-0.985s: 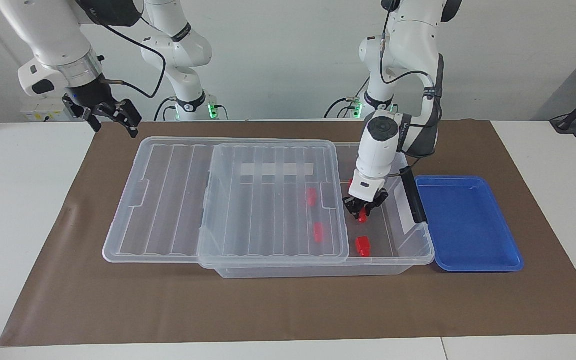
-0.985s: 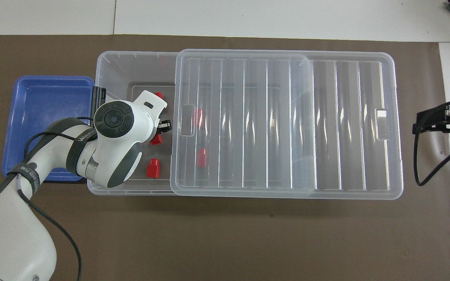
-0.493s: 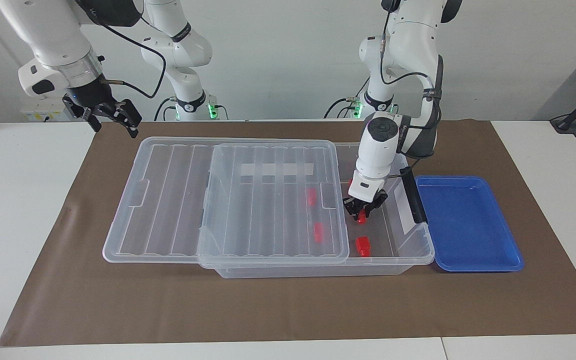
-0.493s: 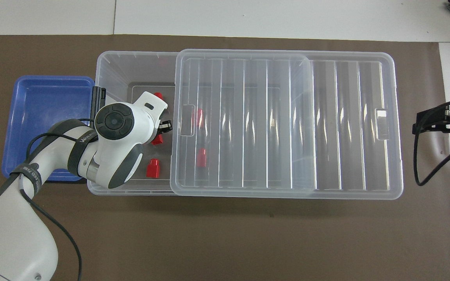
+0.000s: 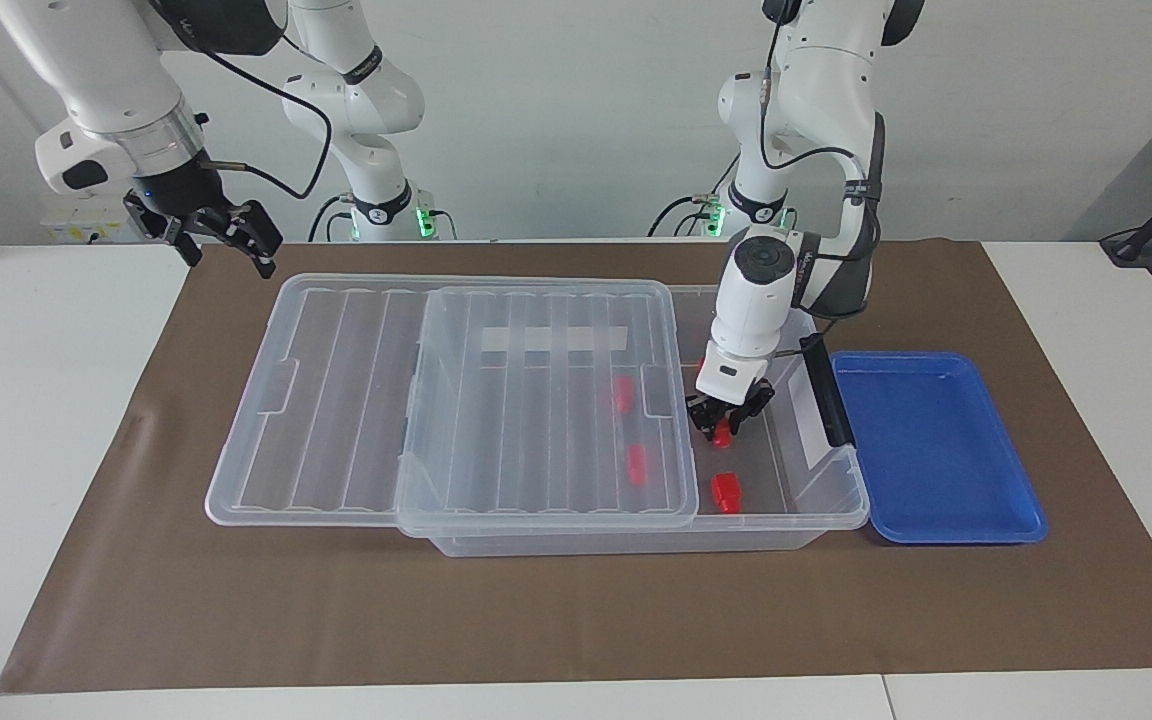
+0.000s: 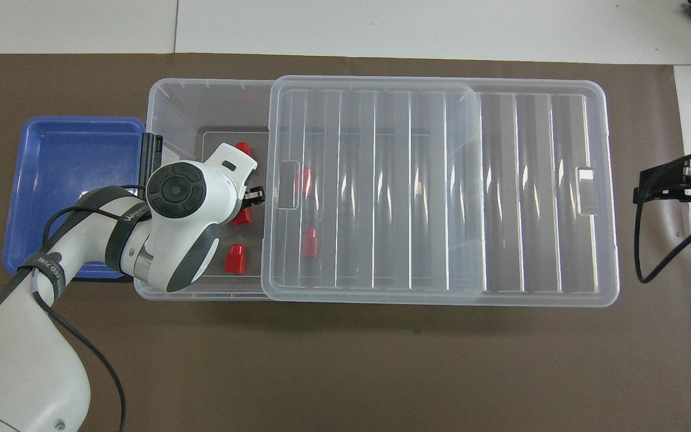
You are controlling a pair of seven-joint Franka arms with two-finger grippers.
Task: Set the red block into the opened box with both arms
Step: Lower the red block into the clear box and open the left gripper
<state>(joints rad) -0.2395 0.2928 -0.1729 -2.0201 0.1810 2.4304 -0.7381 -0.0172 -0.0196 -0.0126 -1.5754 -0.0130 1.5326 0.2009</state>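
Observation:
The box point(image 5: 841, 505) is a clear bin whose ribbed lid point(image 5: 356, 400) is slid toward the right arm's end, so the end by the left arm stands open. My left gripper point(image 5: 724, 424) reaches down into that open end. A small red block point(image 5: 724, 434) point(image 6: 241, 216) sits right at its tips, low in the box. Another red block point(image 5: 726, 492) lies on the box floor, farther from the robots. Two more point(image 5: 622, 395) point(image 5: 637, 465) show through the lid. My right gripper point(image 5: 231, 258) hangs open and empty over the mat beside the lid's end; that arm waits.
A shallow blue tray point(image 5: 936, 440) with nothing in it stands against the box's handle end, toward the left arm's end of the table. A further red block point(image 6: 242, 147) lies in the open end of the box. A brown mat point(image 5: 576, 620) covers the table.
The left arm's wrist has shifted very slightly toward the robots over the box. The red block stays at its tips. The right arm has not moved.

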